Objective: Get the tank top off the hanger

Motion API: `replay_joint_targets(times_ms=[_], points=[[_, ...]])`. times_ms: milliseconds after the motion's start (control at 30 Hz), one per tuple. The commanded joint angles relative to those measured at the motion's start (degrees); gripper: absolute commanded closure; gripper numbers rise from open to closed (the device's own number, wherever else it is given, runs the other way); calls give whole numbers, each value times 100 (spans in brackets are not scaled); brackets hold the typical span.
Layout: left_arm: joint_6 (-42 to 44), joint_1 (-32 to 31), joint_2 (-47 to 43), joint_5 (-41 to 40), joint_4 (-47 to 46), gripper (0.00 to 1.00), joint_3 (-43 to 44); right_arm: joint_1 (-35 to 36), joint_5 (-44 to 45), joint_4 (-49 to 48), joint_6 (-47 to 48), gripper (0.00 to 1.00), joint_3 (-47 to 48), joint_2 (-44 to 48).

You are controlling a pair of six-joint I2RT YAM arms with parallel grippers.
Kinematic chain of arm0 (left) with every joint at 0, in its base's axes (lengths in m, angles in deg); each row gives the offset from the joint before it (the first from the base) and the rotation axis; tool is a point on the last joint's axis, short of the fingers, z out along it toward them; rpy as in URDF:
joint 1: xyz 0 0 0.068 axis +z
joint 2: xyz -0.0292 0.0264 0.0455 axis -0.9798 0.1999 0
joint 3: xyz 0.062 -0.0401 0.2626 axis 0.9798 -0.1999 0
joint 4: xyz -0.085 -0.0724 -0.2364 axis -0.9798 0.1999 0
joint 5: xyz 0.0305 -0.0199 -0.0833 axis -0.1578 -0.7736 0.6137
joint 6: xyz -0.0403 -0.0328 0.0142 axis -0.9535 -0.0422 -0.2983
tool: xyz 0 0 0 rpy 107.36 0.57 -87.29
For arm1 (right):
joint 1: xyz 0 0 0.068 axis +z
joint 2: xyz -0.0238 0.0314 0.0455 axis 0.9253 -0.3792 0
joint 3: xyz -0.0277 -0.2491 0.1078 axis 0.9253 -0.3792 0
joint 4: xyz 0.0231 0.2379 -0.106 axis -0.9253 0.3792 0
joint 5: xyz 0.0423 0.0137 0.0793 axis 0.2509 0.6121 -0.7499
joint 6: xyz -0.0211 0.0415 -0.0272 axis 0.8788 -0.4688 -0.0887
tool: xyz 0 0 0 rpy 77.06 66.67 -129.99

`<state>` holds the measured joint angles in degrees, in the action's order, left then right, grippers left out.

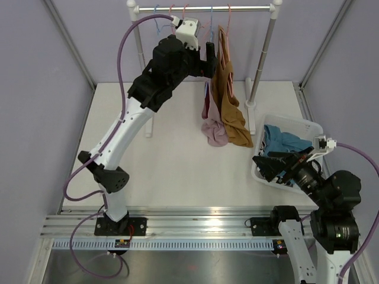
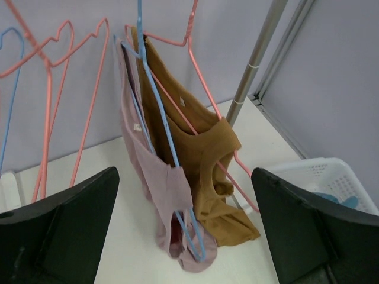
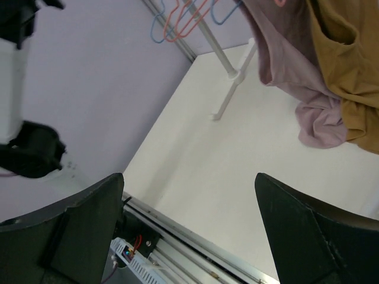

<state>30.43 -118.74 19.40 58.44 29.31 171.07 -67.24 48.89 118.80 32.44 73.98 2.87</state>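
Two tank tops hang from the rail (image 1: 204,8). A mauve tank top (image 1: 213,131) (image 2: 157,177) is on a blue hanger (image 2: 160,118). A brown tank top (image 1: 234,121) (image 2: 204,160) is on a pink hanger (image 2: 201,71). Both hems rest bunched on the table. My left gripper (image 1: 208,56) (image 2: 183,177) is raised just left of the hangers' upper parts, open, holding nothing. My right gripper (image 1: 269,165) (image 3: 189,183) is raised at the right, open and empty, facing the mauve top (image 3: 296,65) and the brown top (image 3: 346,59).
A white basket (image 1: 296,121) (image 2: 331,174) holding a blue garment (image 1: 284,141) stands at the right, under my right arm. Empty pink and blue hangers (image 2: 53,59) hang further left on the rail. The rack's posts (image 2: 254,65) (image 3: 228,94) stand on the table.
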Motion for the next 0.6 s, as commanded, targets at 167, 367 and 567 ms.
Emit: replay_joint_targets(times_ms=[167,367,567], points=[[789,10,1219,-793,-1165,19,965,-3,-1211,-97,-924,3,-224,742],[527,265,1826,-708,-1271,49,1333,6,-1010,220,-855,6,-163,840],[182,459,2003,-303,-1350,73,1527,-3,-1229,-202,-1110,8,-356,866]])
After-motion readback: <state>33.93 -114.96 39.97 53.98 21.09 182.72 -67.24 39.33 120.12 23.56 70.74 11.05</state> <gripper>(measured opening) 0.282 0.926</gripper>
